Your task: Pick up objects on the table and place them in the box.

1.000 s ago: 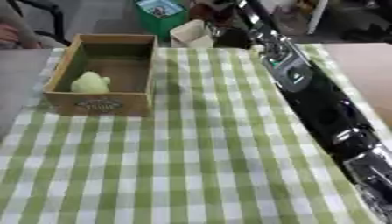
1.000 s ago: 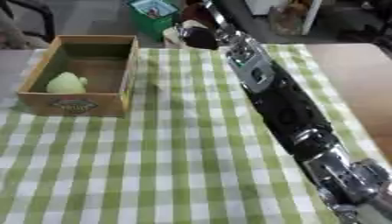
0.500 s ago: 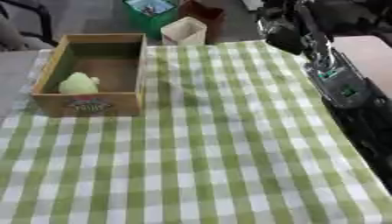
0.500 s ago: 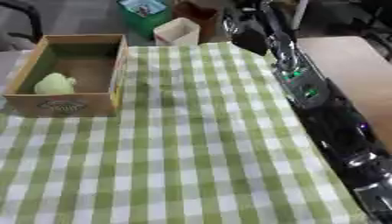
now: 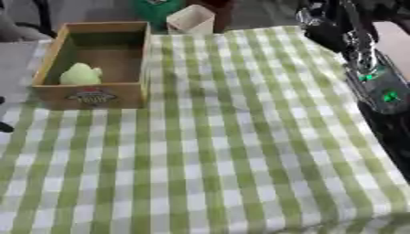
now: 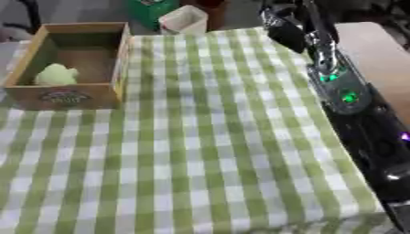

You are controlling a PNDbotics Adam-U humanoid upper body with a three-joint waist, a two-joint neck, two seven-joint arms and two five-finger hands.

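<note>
The tabletop (image 5: 240,151) is covered by a green-and-white checked cloth (image 5: 208,173) that shows shallow wrinkles near the box and hangs over the near edge. A plain pale surface (image 6: 376,50) adjoins the tabletop on the right side. Beyond the far edge the floor is grey; a green container (image 6: 148,9) and a cream open-topped container (image 6: 184,18) stand there, just behind the cloth's far edge.

A shallow wooden box (image 5: 140,59) sits on the cloth at the far left corner, open side up, with a printed label on its near wall. A pale green object (image 5: 80,74) lies inside the box, against the near-left inner corner. Its exact shape cannot be made out. The rest of the box floor is bare wood.

The right arm (image 6: 336,87) enters from the lower right and extends along the right edge of the tabletop toward the far right corner. It is black with silver sections, and small green indicator lights show on its forearm housing. The right hand (image 6: 280,23) appears as a dark mass above the far right corner of the cloth, well apart from the box. Whether its fingers are spread, pressed together or pinching anything cannot be told.

A small dark shape (image 5: 4,127) shows at the left border of the left eye view; it cannot be identified.
</note>
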